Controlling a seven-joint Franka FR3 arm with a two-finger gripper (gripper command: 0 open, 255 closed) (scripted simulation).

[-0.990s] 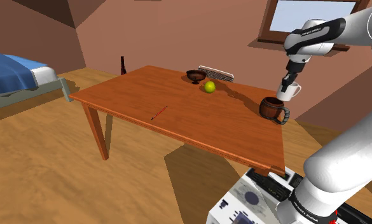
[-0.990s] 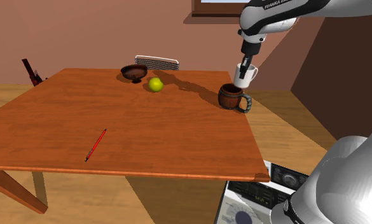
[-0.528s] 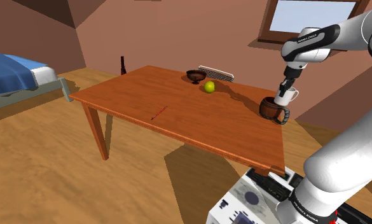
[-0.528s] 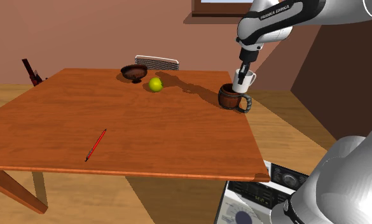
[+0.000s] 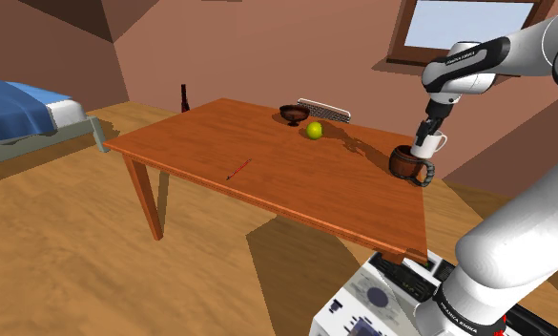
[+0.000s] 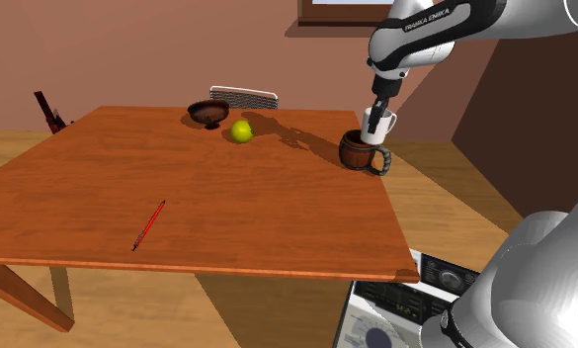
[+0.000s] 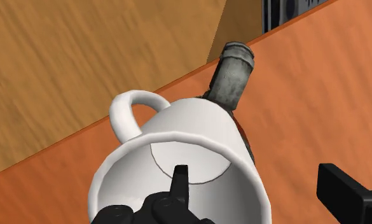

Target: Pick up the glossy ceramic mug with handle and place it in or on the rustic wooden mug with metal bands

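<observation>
Fingers of the gripper stand apart on my wrist view: one hangs inside the white mug and the other well outside its wall. Neither touches the wall, so I read the hand as released. The white mug sits upright in the mouth of the brown wooden mug, whose grey handle pokes out from under it. On the shoulder view I see the gripper just above the white mug, which is nested in the wooden mug near a far corner of the table and close to its edge. My second exterior view agrees: gripper, white mug, wooden mug, all stacked near that corner of the table. A green fruit and a dark bowl lie along the far edge, and a red pencil lies nearer the front edge.
</observation>
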